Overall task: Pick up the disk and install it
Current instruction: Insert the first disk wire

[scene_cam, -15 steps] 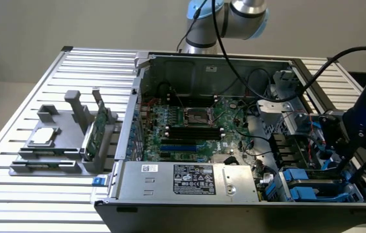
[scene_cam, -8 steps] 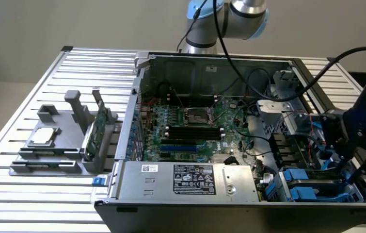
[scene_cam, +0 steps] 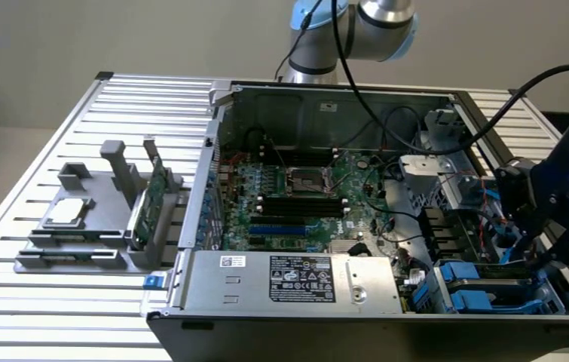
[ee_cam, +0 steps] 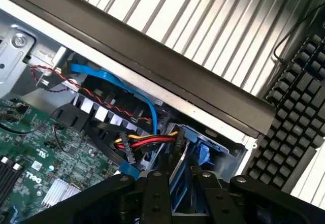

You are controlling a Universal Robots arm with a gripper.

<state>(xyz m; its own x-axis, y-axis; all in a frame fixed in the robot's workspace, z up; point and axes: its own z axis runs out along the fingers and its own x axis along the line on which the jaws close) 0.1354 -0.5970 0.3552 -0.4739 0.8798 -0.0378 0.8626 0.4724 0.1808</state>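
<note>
My gripper point(ee_cam: 180, 199) stands inside the open computer case point(scene_cam: 214, 128), at the corner on the exterior view's right. Its two black fingers point(ee_cam: 155, 193) are closed on the flat faces of the disk point(ee_cam: 181, 179), a grey slab seen edge-on with blue rails. The disk sits upright in the blue drive bay point(scene_cam: 480, 292) by the case wall. In the exterior view the black wrist point(scene_cam: 555, 188) hides most of the disk.
A red-yellow-black power cable point(ee_cam: 147, 142) and a blue data cable point(ee_cam: 127, 87) run close past the bay. The motherboard point(scene_cam: 295, 188) and power supply point(scene_cam: 295, 279) fill the case. A grey fixture point(scene_cam: 93, 226) outside holds a green card point(scene_cam: 154, 200) and a silver chip point(scene_cam: 68, 213). A keyboard point(ee_cam: 297, 112) lies beyond the case wall.
</note>
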